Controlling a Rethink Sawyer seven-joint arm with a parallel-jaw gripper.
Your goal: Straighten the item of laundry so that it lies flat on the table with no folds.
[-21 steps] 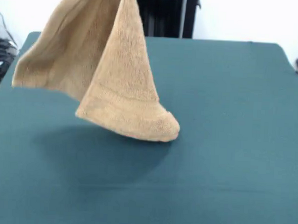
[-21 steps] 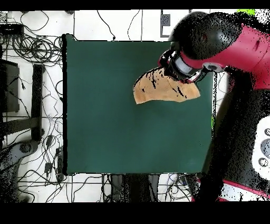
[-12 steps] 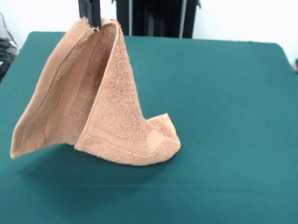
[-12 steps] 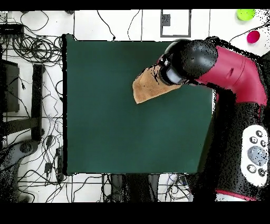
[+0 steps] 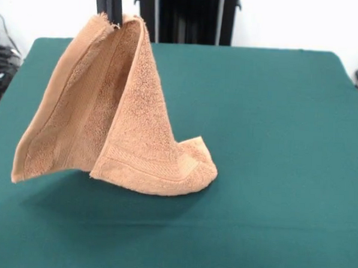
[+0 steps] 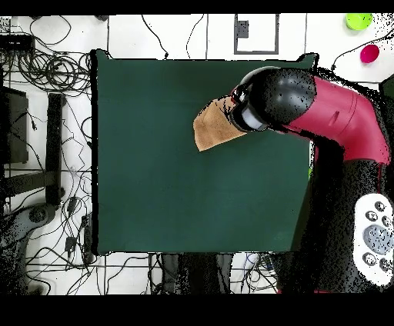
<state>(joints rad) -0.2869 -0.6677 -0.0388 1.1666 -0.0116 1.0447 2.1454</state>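
While the black gripper (image 5: 108,13) is clamped on one top corner, the tan-orange terry-cloth towel (image 5: 117,119) hangs over the left of the dark green cloth-topped table (image 5: 274,145), its lower right hem resting there. Expect light, limp fabric; grasp corners.

The small tan-orange terry-cloth towel (image 5: 117,116) hangs from the black gripper (image 5: 109,10) at the front view's top left, its top corner pinched between the fingers. The towel's lower right corner rests on the large dark green table (image 5: 274,145); its lower left corner hangs above the table's left side.
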